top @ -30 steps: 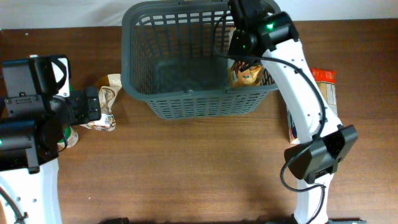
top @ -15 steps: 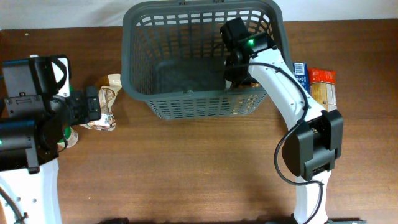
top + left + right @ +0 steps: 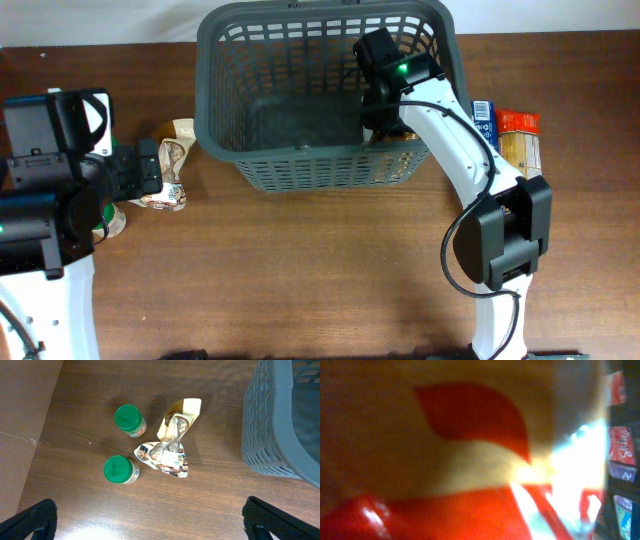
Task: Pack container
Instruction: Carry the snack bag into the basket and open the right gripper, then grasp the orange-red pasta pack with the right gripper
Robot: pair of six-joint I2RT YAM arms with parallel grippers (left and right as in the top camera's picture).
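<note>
The container, a large dark grey basket, stands at the back middle of the table; its wall shows at the right of the left wrist view. My right gripper is down inside the basket at its right side, on a yellow snack bag. A blurred red and yellow packet fills the right wrist view and hides the fingers. My left gripper is open and empty, above the table left of the basket.
A crumpled foil bag and two green-lidded jars lie left of the basket. A blue packet and an orange packet lie on the table right of the basket.
One second ago my right gripper held the snack bag at the basket's right rim. It has since moved down into the basket. The left arm has not moved.
</note>
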